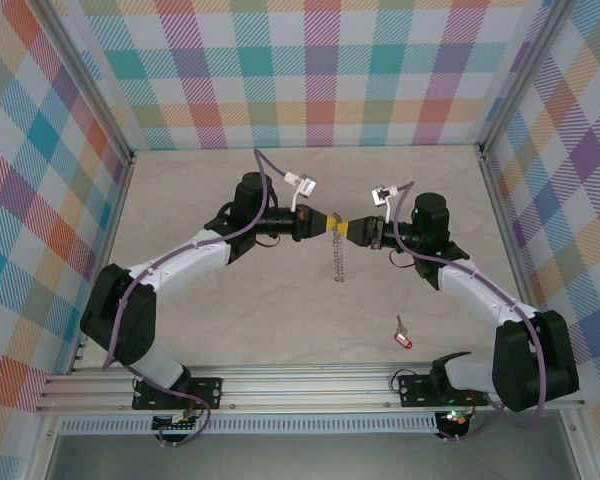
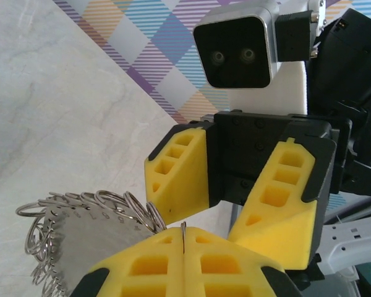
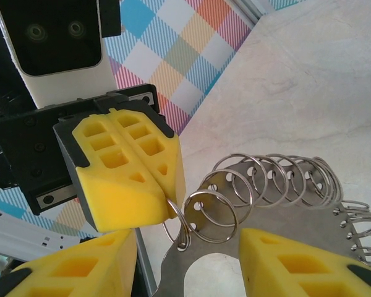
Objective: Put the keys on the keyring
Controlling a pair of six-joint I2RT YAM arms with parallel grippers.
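The keyring (image 1: 339, 260) is a flat grey metal piece fringed with small wire rings, hanging above mid-table between both grippers. My left gripper (image 1: 331, 226) is shut on one of its small end rings; in the left wrist view the thin wire sticks up from the seam of the closed yellow fingers (image 2: 183, 235), with the keyring (image 2: 89, 238) to their left. My right gripper (image 1: 359, 230) faces it, open, its fingers (image 3: 297, 260) straddling the keyring (image 3: 278, 216) without touching. The red-headed key (image 1: 404, 339) lies on the table at the near right, away from both grippers.
Checked walls enclose the pale marble-look table (image 1: 230, 310) on three sides. An aluminium rail (image 1: 300, 385) carrying both arm bases runs along the near edge. Cables loop over both wrists.
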